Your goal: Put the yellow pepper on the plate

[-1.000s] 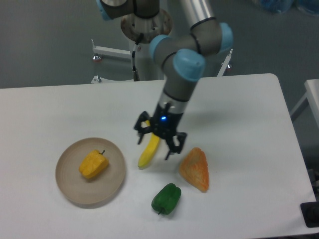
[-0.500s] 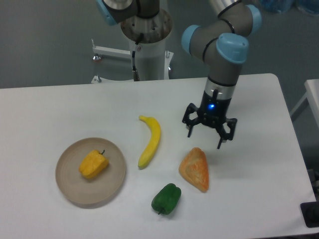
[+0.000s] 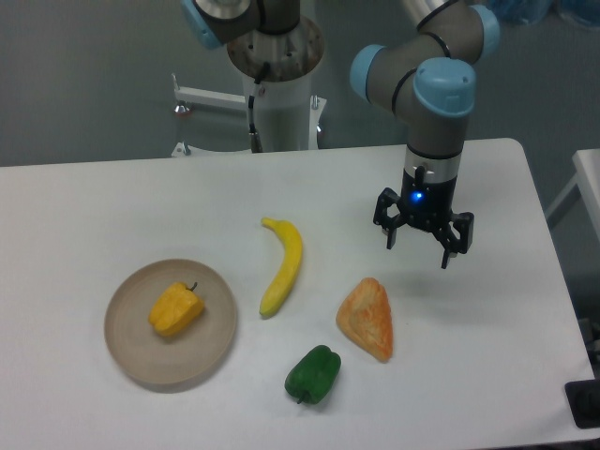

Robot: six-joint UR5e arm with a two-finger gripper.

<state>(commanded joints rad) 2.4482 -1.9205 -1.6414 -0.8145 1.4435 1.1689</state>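
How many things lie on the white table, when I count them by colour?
Yellow: 2, the small blocky yellow pepper and the long curved yellow banana
Green: 1, the glossy green pepper
Orange: 1, the orange triangular wedge
Beige: 1, the round shallow beige plate
Total: 5

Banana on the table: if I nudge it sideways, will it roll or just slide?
The banana probably pivots or slides rather than rolls: it is long and curved and lies flat on the table. It looks rigid and smooth, maybe a plastic toy, so likely light and a bit slippery. Pushed near one end, it would probably spin toward the plate or the wedge.
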